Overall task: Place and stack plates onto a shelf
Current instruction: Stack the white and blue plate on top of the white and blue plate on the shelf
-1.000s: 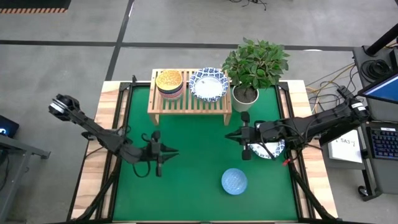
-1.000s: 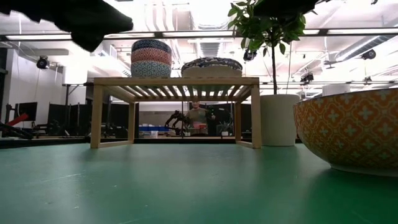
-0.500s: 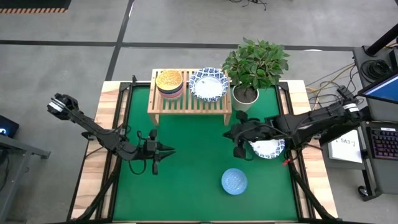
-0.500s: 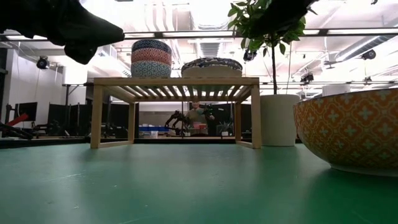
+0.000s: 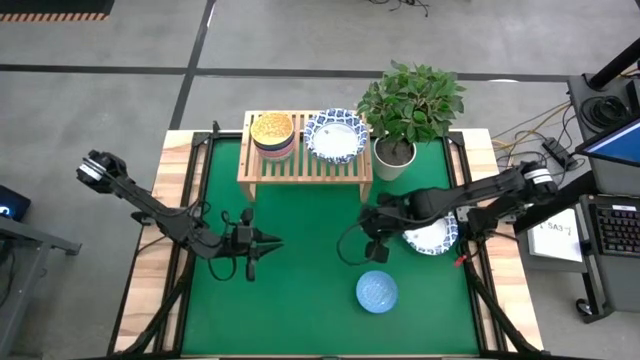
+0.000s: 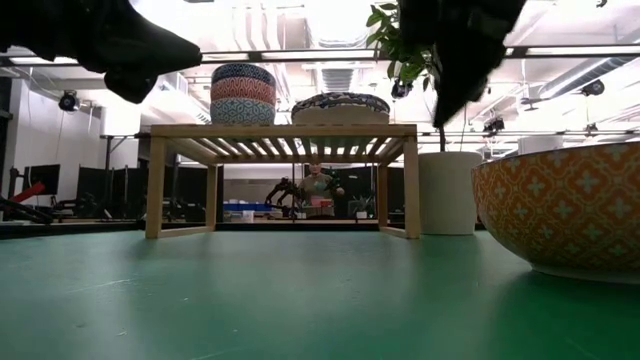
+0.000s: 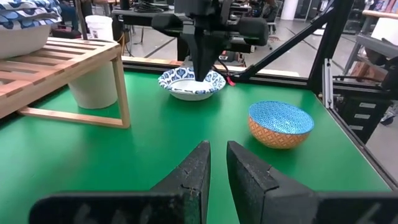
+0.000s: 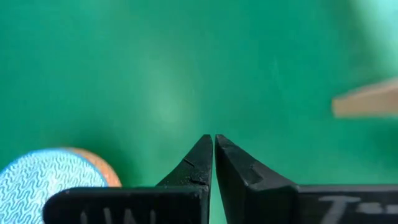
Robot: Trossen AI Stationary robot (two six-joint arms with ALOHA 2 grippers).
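The light-wood shelf point(image 5: 305, 166) stands at the table's far side. On it are a stack of small bowls with a yellow one on top point(image 5: 272, 132) and blue-rimmed white plates point(image 5: 336, 137). A blue-patterned white plate point(image 5: 436, 238) lies on the green mat at the right, partly under my right arm. A small light-blue bowl with an orange outside point(image 5: 377, 291) sits near the front edge. My right gripper point(image 5: 374, 252) hovers shut above the mat, just beyond this bowl point(image 8: 50, 177). My left gripper point(image 5: 272, 241) hangs shut over the mat's left half, pointing right.
A white plant pot point(image 5: 394, 155) with a leafy plant stands at the shelf's right end. Bare green mat lies between the two grippers and in front of the shelf. In the low view the orange bowl point(image 6: 565, 210) fills the right foreground. A cable loops beside my right gripper.
My right gripper has sunk lower beside the blue-patterned plate, tipping downward, and now hangs near the light-blue bowl. Its fingers have stayed shut. The plates and bowls have not moved.
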